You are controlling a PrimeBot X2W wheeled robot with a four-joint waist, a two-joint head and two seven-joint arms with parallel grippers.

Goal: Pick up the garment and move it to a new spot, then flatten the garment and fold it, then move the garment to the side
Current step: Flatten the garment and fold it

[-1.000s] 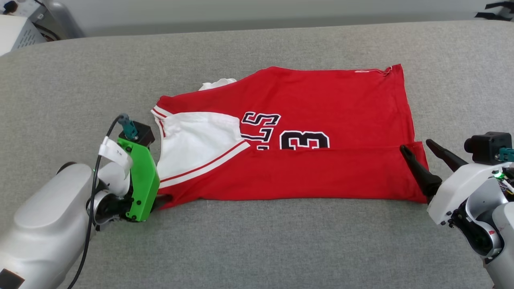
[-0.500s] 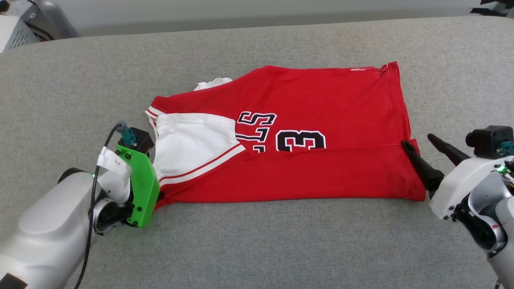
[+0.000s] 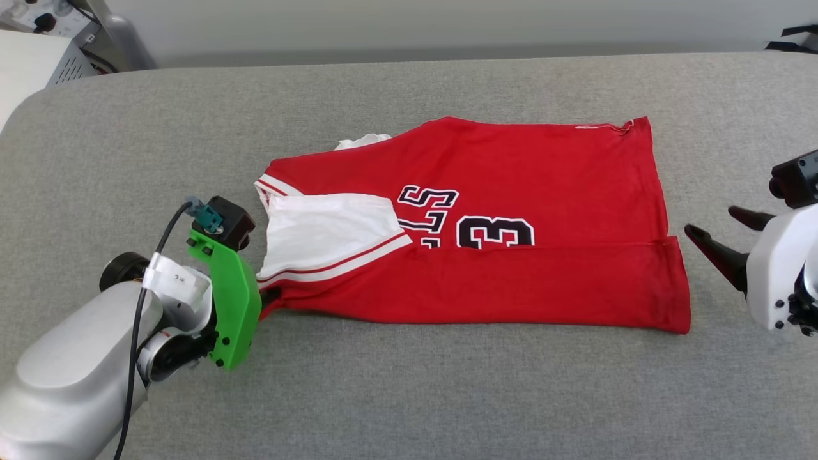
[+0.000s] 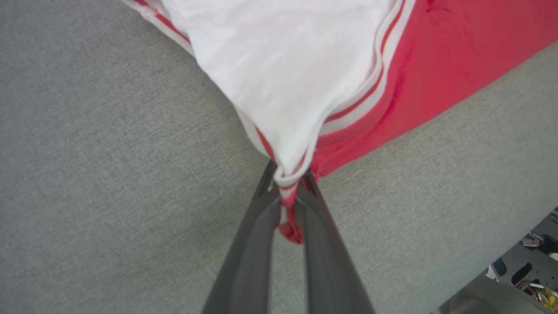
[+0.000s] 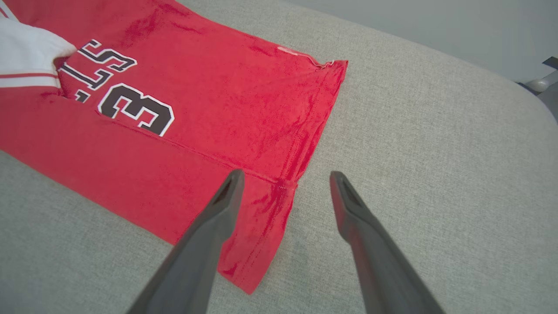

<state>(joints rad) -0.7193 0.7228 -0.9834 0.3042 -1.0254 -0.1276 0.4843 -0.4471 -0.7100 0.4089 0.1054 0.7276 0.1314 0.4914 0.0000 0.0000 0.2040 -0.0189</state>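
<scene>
The garment (image 3: 511, 179), a red jersey with a white sleeve and black lettering, lies flat on the grey surface, its near strip folded over the front. My left gripper (image 3: 268, 298) is at its left near corner. In the left wrist view the left gripper (image 4: 290, 179) is shut on the bunched sleeve hem and red corner of the garment (image 4: 296, 65). My right gripper (image 3: 716, 227) stands open just off the right edge, apart from the cloth. Its fingers straddle the hem line above the garment (image 5: 209, 100) in the right wrist view, where the right gripper (image 5: 285, 175) holds nothing.
The grey padded table (image 3: 409, 396) spreads wide around the jersey, with its rounded far edge at the back. Pale equipment (image 3: 38, 57) stands beyond the back left corner. A dark stand foot (image 3: 799, 35) shows at the back right.
My left gripper has shut on the garment's left near corner. The right gripper has drawn back rightward off the garment's edge, still open. The head camera has shifted.
</scene>
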